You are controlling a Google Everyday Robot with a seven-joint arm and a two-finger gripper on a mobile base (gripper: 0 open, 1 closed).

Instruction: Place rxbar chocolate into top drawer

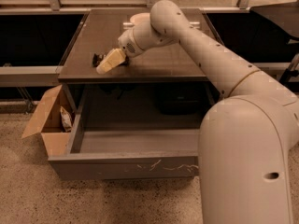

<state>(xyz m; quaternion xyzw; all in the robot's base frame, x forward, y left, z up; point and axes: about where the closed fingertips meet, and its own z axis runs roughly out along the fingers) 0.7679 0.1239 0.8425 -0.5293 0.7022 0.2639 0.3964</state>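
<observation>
Rxbar chocolate [97,58]: small dark shape lying on the bench [159,69], left-front part of the top, close to the front edge. Wrapper lettering not legible.

Pincer [105,65]: pale wedge at the end of the arm [219,64], angled down and to the left, tip low over the bench just beside the bar. Contact with the bar unclear; cannot tell whether the pincer is open or closed.

Top drawer [126,166]: pulled out below the bench, grey, white scratches on the front panel (right of centre). Bar is well apart from it, up on the bench.

Pale bowl [138,17] at the back of the bench, partly behind the arm. Cardboard box [46,120] on the floor, left of the drawer, flaps open, a light packet [66,118] inside.
</observation>
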